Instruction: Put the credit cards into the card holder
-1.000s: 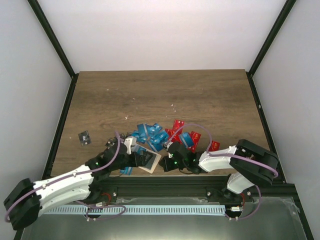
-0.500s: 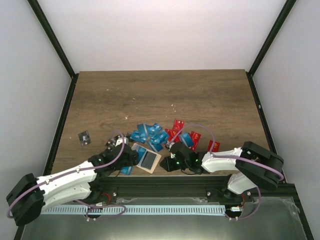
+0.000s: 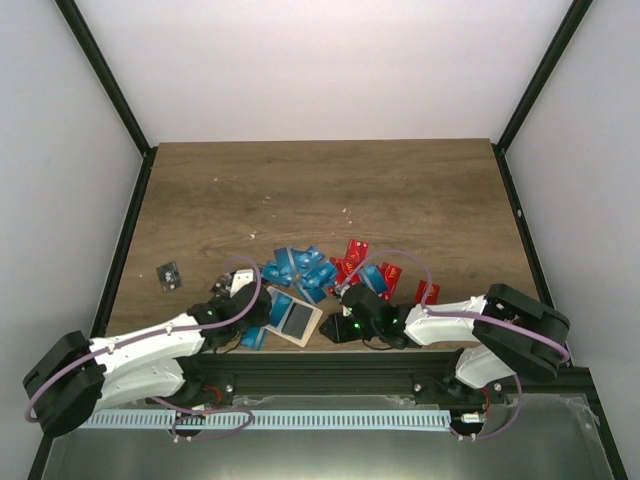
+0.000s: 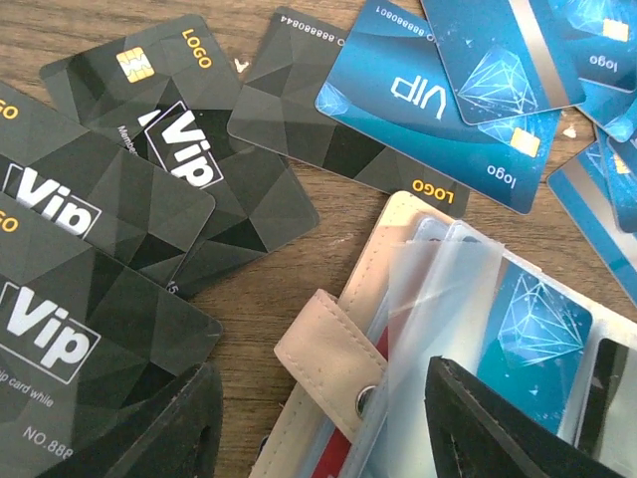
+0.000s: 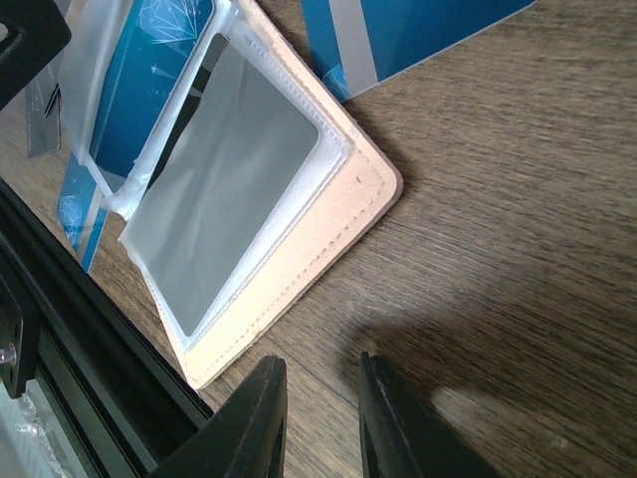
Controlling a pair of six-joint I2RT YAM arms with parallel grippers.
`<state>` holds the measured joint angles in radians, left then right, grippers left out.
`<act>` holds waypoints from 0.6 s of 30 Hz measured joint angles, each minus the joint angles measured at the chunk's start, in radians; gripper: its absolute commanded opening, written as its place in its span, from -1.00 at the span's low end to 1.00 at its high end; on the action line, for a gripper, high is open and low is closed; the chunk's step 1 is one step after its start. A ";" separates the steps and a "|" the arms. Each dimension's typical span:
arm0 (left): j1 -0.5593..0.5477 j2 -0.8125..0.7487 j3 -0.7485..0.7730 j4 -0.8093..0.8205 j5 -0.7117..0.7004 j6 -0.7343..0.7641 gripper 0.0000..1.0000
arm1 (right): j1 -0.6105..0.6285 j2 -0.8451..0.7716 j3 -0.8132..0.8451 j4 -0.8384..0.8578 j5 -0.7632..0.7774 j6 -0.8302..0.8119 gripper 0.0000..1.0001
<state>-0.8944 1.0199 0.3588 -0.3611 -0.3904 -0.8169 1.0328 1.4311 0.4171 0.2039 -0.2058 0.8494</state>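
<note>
The card holder (image 3: pixel 293 318) lies open near the table's front edge, pale beige with clear sleeves. In the left wrist view its snap strap (image 4: pixel 333 349) sits between my left gripper's (image 4: pixel 320 373) half-open, empty jaws. One sleeve holds a blue card (image 4: pixel 537 329). Black cards (image 4: pixel 119 239) lie to the left of it and blue cards (image 4: pixel 438 90) behind it. My right gripper (image 5: pixel 318 363) hovers over bare wood just off the holder's corner (image 5: pixel 343 199), jaws slightly apart and empty. An empty sleeve (image 5: pixel 229 189) faces it. The top view shows the left gripper (image 3: pixel 260 312) and the right gripper (image 3: pixel 330 328) on either side of the holder.
Blue cards (image 3: pixel 300 268) and red cards (image 3: pixel 370 270) are piled just behind the holder. A lone black card (image 3: pixel 169 275) lies at the far left. The black frame rail (image 3: pixel 330 365) runs along the front edge right below both grippers.
The holder still lies flat and open. My left gripper has pulled back to its left edge. My right gripper has barely moved.
</note>
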 measured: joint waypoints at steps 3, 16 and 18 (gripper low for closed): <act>0.005 0.034 0.004 0.018 -0.005 0.014 0.06 | -0.002 0.000 0.000 0.000 -0.003 0.005 -0.53; 0.019 0.174 0.020 0.175 0.097 0.005 -0.15 | -0.073 -0.051 -0.037 -0.017 -0.013 0.023 -0.53; 0.006 0.176 0.006 0.207 0.117 -0.029 -0.15 | -0.091 -0.063 -0.041 -0.030 -0.013 0.024 -0.53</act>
<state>-0.8883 1.1961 0.3645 -0.1539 -0.2729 -0.8455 0.9417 1.3678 0.3763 0.1738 -0.2188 0.8734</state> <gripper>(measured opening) 0.427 0.234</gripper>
